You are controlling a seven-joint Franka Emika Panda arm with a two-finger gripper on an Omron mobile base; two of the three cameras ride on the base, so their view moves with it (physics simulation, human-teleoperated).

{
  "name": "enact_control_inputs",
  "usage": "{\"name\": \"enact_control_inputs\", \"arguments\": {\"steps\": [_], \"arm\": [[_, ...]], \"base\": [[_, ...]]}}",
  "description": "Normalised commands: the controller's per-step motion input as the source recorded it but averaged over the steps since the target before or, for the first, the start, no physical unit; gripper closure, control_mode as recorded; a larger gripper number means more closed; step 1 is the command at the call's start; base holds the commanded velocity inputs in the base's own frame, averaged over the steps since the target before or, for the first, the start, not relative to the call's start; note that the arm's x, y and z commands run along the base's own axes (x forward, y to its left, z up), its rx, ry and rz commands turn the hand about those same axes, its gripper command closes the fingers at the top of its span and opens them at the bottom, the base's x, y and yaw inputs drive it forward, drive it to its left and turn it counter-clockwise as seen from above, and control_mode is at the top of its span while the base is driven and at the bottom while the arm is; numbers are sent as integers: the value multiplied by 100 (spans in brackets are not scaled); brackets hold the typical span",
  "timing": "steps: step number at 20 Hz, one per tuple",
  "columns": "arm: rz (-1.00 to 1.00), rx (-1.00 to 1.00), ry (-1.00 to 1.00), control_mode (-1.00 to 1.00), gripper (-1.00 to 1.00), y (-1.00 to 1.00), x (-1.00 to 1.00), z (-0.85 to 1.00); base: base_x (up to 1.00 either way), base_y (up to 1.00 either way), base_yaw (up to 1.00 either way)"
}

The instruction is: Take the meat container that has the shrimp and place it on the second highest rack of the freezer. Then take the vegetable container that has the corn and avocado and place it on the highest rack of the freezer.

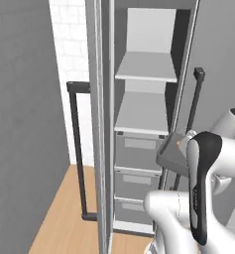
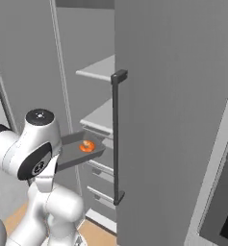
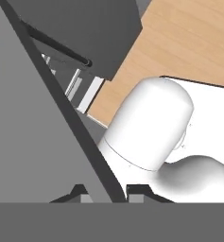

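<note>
This was a home kitchen: a tall grey freezer [image 1: 139,124] stood open, showing two pale shelves above grey drawers [image 1: 139,168], with long dark bar handles [image 2: 116,137], a wooden floor [image 1: 64,218], a white brick wall [image 1: 72,44] and a black oven [image 2: 221,211] alongside.

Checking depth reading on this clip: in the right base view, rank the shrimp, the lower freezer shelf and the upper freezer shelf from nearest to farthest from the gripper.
1. Shrimp: on the dark tray that the gripper clamps by its rim.
2. Lower shelf: just beyond and above the tray, over the drawers.
3. Upper shelf: higher up inside the freezer.
</note>
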Motion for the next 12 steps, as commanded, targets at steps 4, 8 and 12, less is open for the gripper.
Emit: {"name": "enact_control_inputs", "arguments": {"steps": [4, 8, 12], "arm": [[0, 0, 0, 100, 100, 0, 0, 0], [0, 0, 0, 100, 100, 0, 0, 0], [0, 0, 0, 100, 100, 0, 0, 0]], "base": [[-10, -49, 6], [81, 8, 6], [91, 18, 6]]}}
